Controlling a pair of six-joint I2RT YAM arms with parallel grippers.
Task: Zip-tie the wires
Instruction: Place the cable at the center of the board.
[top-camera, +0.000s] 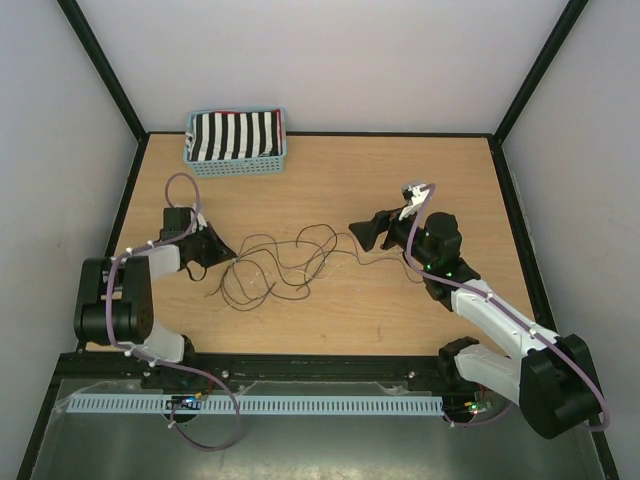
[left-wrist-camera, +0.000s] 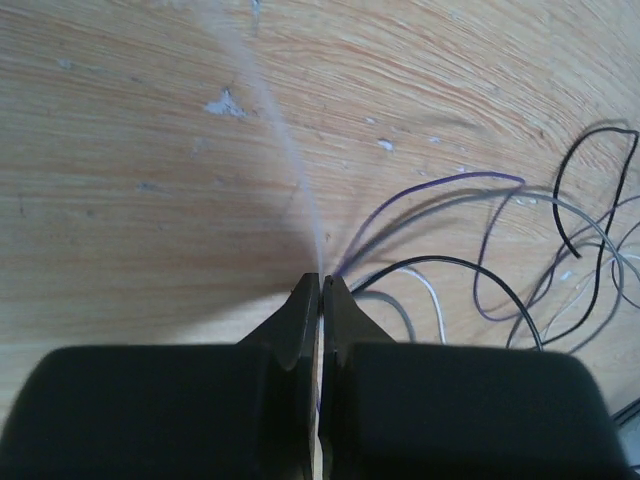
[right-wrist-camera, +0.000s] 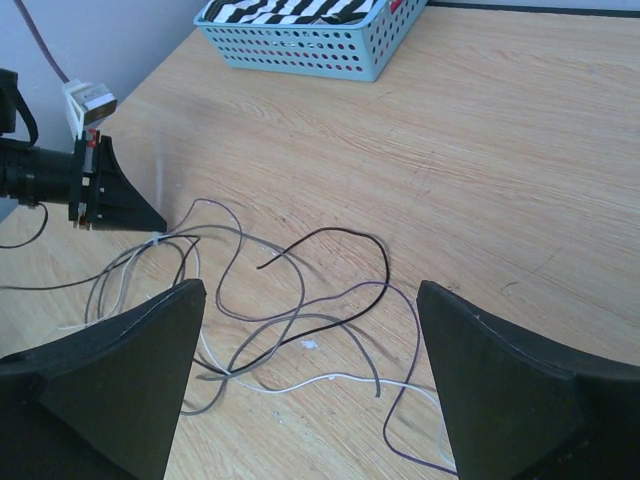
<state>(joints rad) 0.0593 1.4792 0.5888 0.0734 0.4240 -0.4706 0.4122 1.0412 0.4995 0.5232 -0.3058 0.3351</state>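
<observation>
Evidently the job is partway through at most. The left fingers (left-wrist-camera: 308, 300) are clenched, and the wires (right-wrist-camera: 330, 232) fan out from right at their tips, so one end of the bunch looks pinched there. A pale strand (left-wrist-camera: 290, 160) also rises from that same pinch. It is too blurred to name for sure, though it could be the tie's tail. From the right wrist view a small white piece (right-wrist-camera: 155, 238) sits on the strands just beside the left tips. Whether it is a tie head, and whether it has been pulled tight, I cannot tell.

From the pinch the strands sprawl in loose curls across the middle of the table (top-camera: 400, 180), toward the right arm. They are gathered at that one point only, and no second band shows anywhere along them.

The right fingers (right-wrist-camera: 180, 310) are spread wide and grasp nothing, poised above the loose loops on their side. A basket (top-camera: 240, 165) stands well apart at the far edge and plays no part here.

My judgement: gathering is done at one end. Confirming or cinching the tie, and taming the free loops, seem to be what is left.
</observation>
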